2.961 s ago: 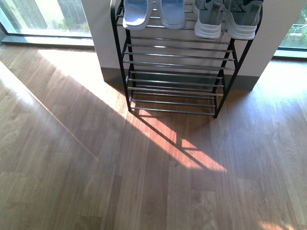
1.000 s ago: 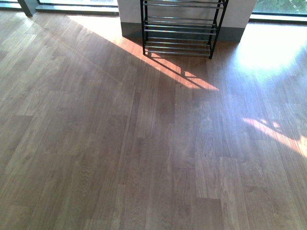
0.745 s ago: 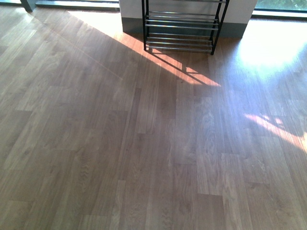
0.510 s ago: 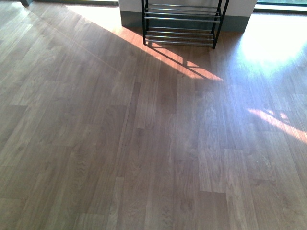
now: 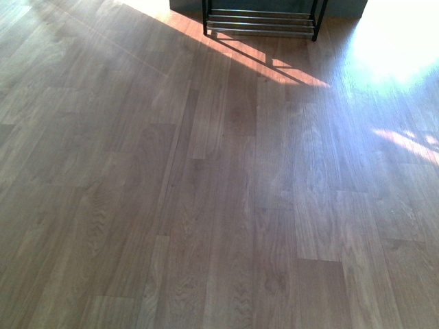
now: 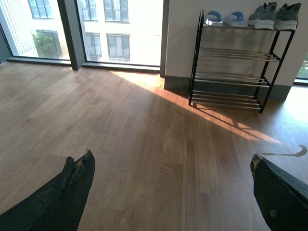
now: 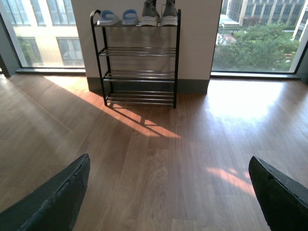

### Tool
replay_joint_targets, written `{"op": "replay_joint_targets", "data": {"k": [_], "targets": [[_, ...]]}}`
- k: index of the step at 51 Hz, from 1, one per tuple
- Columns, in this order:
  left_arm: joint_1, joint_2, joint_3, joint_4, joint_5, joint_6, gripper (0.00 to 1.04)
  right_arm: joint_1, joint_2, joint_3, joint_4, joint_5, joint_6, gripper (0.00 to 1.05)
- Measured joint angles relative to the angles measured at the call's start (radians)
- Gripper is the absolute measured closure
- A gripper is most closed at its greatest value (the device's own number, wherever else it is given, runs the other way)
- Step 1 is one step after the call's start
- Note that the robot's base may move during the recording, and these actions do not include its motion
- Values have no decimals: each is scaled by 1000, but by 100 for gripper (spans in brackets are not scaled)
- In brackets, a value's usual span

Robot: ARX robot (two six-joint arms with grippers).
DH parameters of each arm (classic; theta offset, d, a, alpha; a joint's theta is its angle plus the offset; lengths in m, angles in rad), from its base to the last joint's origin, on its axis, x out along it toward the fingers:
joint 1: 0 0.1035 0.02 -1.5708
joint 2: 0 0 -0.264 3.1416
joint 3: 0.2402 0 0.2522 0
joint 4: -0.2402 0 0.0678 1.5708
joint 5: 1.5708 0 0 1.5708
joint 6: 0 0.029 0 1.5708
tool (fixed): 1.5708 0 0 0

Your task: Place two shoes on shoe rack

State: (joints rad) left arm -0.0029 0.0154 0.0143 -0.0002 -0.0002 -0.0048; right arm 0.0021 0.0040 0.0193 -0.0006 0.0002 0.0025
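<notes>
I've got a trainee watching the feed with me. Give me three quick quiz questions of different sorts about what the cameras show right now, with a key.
1. True or false: both pairs of shoes sit on the top tier of the shoe rack.
2. Multiple choice: on that tier, seen facing the rack, the pale blue slides are (A) left of the grey sneakers, (B) right of them, (C) one tier below.
3. Fill in: the left gripper and right gripper both have jaws standing ____, with nothing between them.

Key: 1 true; 2 A; 3 open.
</notes>
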Motion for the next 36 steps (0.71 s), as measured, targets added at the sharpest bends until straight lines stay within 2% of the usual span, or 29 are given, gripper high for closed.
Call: {"op": "replay_joint_targets", "data": {"k": [36], "targets": [[0, 0, 0, 0, 0, 0, 9, 0, 0, 0, 0, 0, 0, 9]]}}
